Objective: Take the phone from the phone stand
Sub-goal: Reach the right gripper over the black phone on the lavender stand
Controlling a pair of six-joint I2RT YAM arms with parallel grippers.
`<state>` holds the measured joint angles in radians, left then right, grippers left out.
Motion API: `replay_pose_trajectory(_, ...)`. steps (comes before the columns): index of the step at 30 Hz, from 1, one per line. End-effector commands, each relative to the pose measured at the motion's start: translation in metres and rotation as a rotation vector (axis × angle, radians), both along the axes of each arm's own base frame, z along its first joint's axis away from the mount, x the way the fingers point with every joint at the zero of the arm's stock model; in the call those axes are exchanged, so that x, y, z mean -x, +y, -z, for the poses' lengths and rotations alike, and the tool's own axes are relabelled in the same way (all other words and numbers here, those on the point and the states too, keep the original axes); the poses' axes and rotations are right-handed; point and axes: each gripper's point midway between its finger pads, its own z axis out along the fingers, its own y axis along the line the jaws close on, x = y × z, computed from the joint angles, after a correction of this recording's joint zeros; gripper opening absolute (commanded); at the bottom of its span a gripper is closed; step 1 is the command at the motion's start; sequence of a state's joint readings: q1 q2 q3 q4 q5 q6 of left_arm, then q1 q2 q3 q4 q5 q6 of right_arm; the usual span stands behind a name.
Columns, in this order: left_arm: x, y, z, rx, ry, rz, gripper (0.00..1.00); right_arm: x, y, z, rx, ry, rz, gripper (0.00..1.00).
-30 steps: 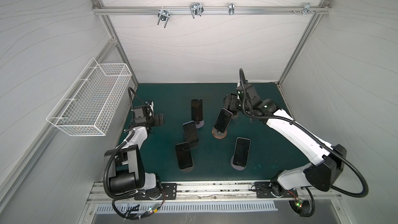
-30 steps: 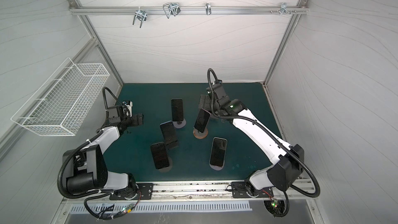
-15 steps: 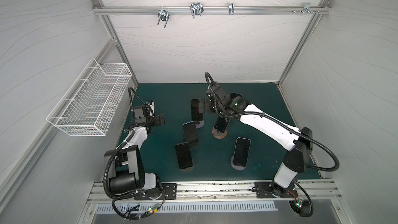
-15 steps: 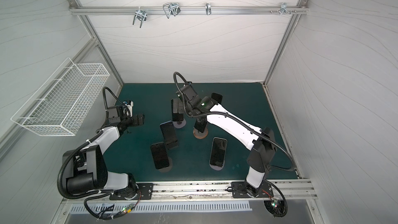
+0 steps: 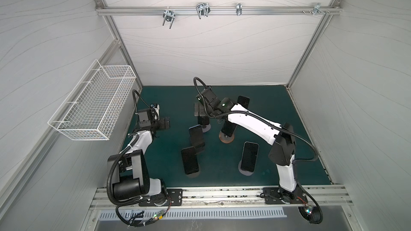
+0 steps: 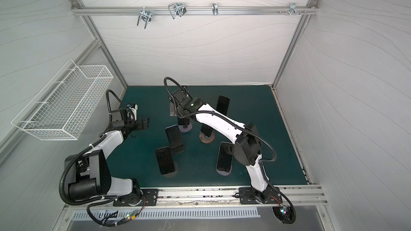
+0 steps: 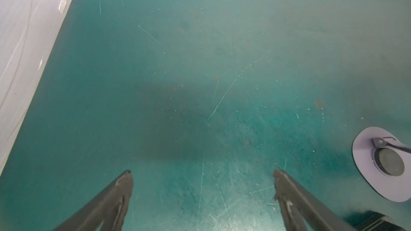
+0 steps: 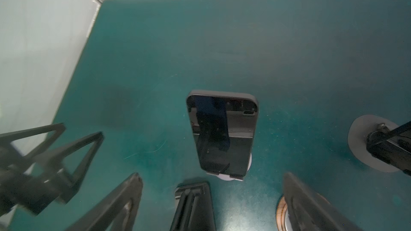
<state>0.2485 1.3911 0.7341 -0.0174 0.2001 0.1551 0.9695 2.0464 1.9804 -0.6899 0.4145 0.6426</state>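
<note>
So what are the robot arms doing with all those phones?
The right hand is open and hovering close to a black phone propped on its round stand. It is not gripping it yet. The left hand is open too, holding nothing, above the bare green mat. Other phones sit on stands nearby.

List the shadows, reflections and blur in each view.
Left wrist view: a soft shadow lies on the mat, while its scratches look sharp. Right wrist view: the phone screen mirrors dark shapes, and the picture is slightly smeared, most at one edge. Both top views: even light, sharp, no strong glare.
</note>
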Motion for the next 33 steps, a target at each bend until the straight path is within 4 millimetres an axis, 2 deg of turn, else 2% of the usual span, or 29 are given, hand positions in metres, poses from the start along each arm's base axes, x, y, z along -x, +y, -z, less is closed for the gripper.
replay_pose_trajectory(1, -0.009, 0.003, -0.015, -0.02, -0.05, 0.01, 1.0, -0.001, -0.001, 0.01, 0.047, 0.006, 0.031, 0.99)
replay_pose_trajectory(6, -0.009, 0.002, -0.015, -0.018, -0.048, 0.018, 1.0, -0.012, -0.002, 0.027, 0.105, -0.008, 0.073, 0.99)
replay_pose_trajectory(16, -0.009, 0.001, -0.015, -0.017, -0.047, 0.02, 1.0, -0.028, 0.012, 0.044, 0.132, -0.026, 0.083, 0.99)
replay_pose_trajectory(21, -0.009, 0.002, -0.015, -0.017, -0.047, 0.019, 1.0, -0.031, 0.018, 0.053, 0.132, -0.019, 0.078, 0.99)
replay_pose_trajectory(33, -0.01, 0.001, -0.014, -0.017, -0.045, 0.021, 1.0, -0.035, 0.017, 0.068, 0.147, -0.018, 0.11, 0.99)
